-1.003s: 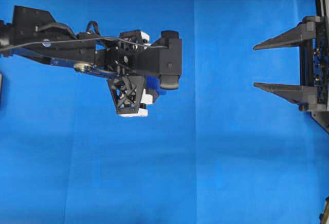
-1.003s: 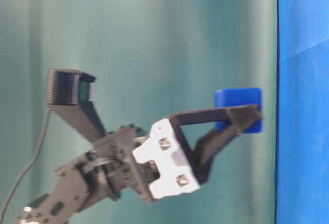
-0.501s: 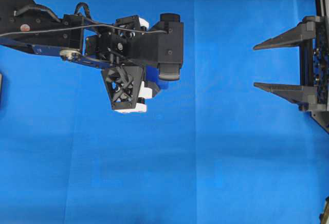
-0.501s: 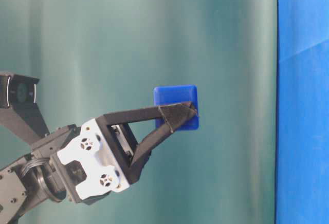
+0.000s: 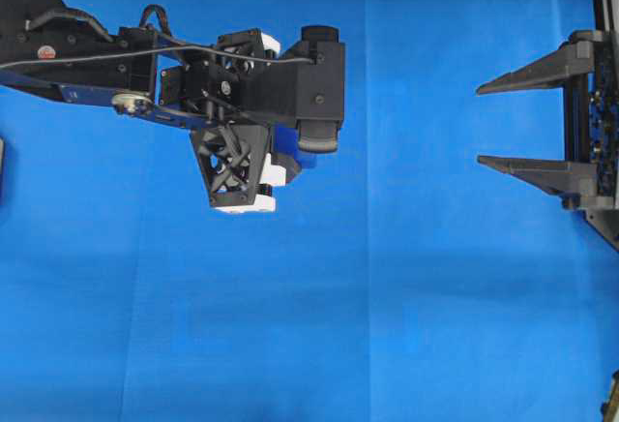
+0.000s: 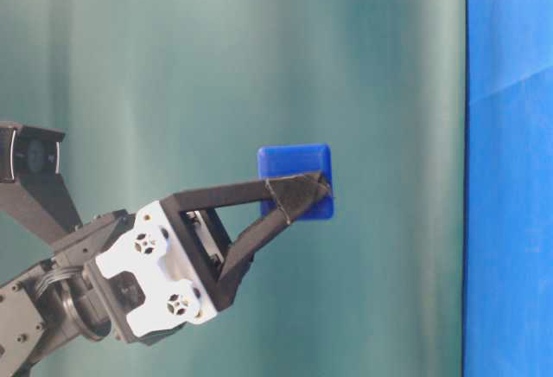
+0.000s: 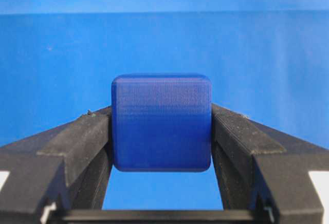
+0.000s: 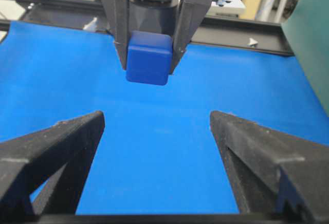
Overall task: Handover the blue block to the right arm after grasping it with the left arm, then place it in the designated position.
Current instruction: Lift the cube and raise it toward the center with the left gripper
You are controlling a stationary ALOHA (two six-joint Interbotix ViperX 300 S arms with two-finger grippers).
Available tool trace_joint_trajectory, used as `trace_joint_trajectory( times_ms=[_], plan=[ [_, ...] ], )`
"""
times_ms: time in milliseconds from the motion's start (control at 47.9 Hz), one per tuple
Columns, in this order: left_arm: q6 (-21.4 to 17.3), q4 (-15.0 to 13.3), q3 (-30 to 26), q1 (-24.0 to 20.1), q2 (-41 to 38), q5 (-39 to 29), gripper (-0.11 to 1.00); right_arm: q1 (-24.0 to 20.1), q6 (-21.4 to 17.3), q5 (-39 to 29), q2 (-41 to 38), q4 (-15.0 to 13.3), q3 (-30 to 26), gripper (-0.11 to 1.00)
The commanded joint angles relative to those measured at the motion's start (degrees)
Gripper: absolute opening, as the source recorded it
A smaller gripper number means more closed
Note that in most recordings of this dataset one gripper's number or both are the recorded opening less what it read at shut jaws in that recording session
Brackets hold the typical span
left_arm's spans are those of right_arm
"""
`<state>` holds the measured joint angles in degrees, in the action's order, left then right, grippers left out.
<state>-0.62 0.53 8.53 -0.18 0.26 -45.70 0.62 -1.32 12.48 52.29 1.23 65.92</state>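
Aloft, left tool (image 7: pixel 161 147) clamps the blue block (image 7: pixel 161 122); right tool (image 8: pixel 157 131) gapes, well apart, nothing between.

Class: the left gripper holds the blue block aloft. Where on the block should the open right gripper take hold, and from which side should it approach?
The blue block is pinched at its sides by the left gripper, whose fingers leave its front portion free. The right gripper, open and facing it, should probably come straight in and close on the exposed top and bottom faces, turned crosswise to the left fingers.
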Motion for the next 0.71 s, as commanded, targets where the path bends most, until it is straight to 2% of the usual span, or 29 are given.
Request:
trace_joint_trajectory(
  times_ms=[0, 418, 690],
  plan=[
    [0.0, 0.09, -1.23, 0.09, 1.67, 0.26, 0.49, 0.09, 0.0, 0.35, -0.35, 0.18, -1.49, 0.97],
    [0.0, 0.18, -1.05, 0.0, 1.85, 1.23, 0.49, 0.09, -0.09, 0.26, -0.35, 0.18, -1.58, 0.97],
    [0.09, 0.18, 2.29, 0.09, 4.04, 5.98, 0.49, 0.09, -0.09, 0.26, -0.35, 0.18, -1.67, 0.97]
  ],
)
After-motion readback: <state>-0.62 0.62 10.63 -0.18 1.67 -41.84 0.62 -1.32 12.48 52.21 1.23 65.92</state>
